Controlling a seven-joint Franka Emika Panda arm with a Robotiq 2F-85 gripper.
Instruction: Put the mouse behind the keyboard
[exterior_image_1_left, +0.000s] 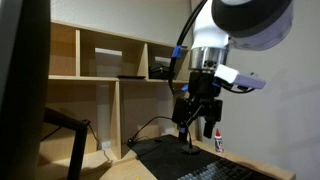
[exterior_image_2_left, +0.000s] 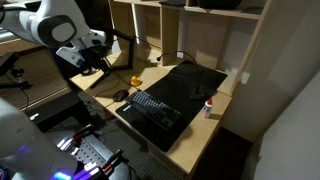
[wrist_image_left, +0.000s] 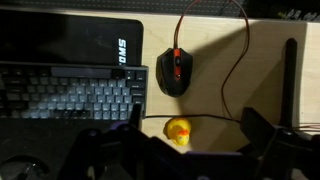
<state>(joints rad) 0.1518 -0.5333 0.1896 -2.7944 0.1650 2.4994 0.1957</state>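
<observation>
In an exterior view the arm (exterior_image_1_left: 205, 60) hangs over the surface (exterior_image_1_left: 115, 170), with a red-capped bottle (exterior_image_1_left: 218, 134) just beside it. In an exterior view the mouse (exterior_image_2_left: 121, 95) lies just off the end of the keyboard (exterior_image_2_left: 155, 108), which rests on a black mat (exterior_image_2_left: 190, 85). In the wrist view the jaws stand spread and empty above a yellow toy (wrist_image_left: 178, 131). The mouse is beside the keyboard's end, its cable trailing away.

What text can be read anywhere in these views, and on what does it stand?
"SMO": white letters on the black mat, wrist view; possibly seen upside down.
Key legends on the keyboard: too small to read.
Label on the small white bottle: too blurred to read.
</observation>
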